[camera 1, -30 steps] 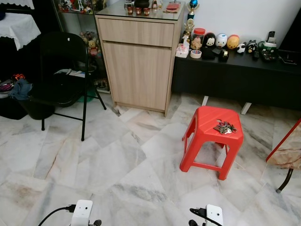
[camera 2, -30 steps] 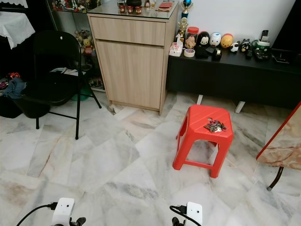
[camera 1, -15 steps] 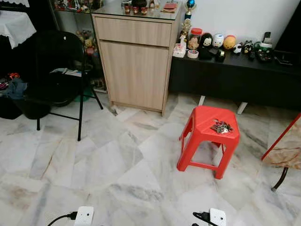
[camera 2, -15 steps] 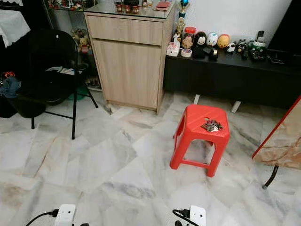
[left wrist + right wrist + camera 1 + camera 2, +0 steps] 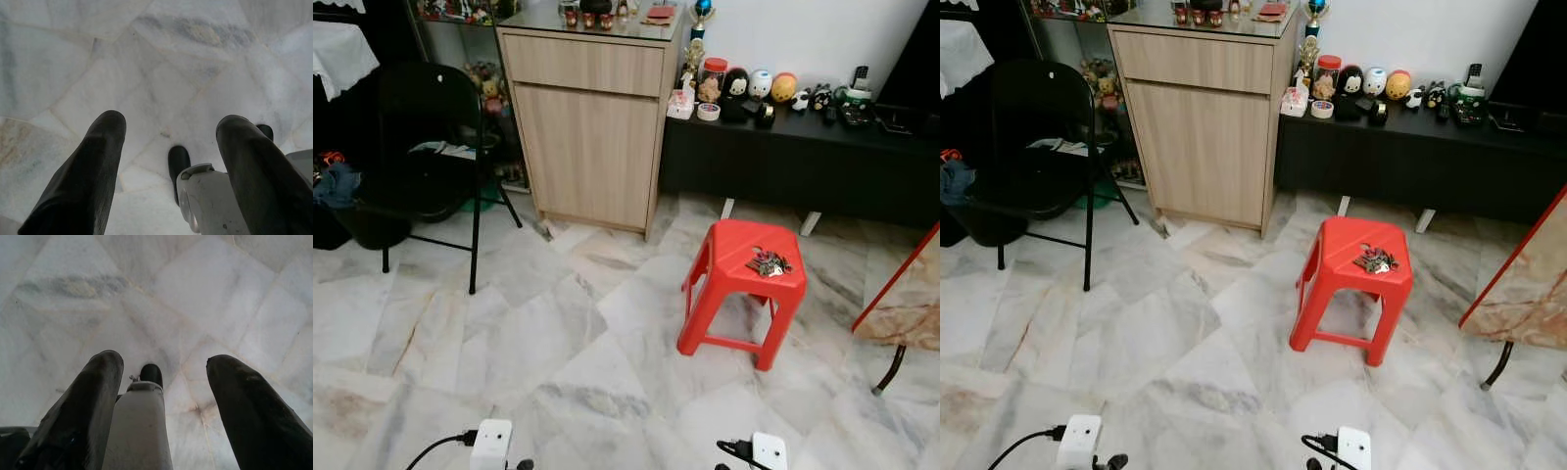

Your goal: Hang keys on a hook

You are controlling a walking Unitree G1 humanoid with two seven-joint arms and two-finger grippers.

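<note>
Over the last sec the whole head view shifts a little: the red plastic stool point(image 5: 744, 294) slides slightly left & up in frame and the light wood cabinet point(image 5: 592, 127) w/ it, so that's the camera moving as the robot walks/turns, not the things themselves. The bunch of dark metal keys point(image 5: 769, 262) sits on the stool's seat just right of its middle, toward the near side, same spot on the seat as before, untouched. Meaning for the task: approach phase only, keys not yet picked up, stool well ahead & to the right across the pale marble floor point(image 5: 538, 333). No hook can be made out in these views, so the hanging spot is unknown for now. Left gripper point(image 5: 168, 147) hangs low over the floor tiles, its two black fingers spread wide apart w/ nothing between them; right gripper point(image 5: 164, 377) likewise, fingers parted, holding nothing, pointing at the floor. Black folding chair point(image 5: 431, 137) stands off to the left, black low bench point(image 5: 803, 162) w/ small figurines behind the stool; next the robot prob needs to close in on the stool before a reach
</note>
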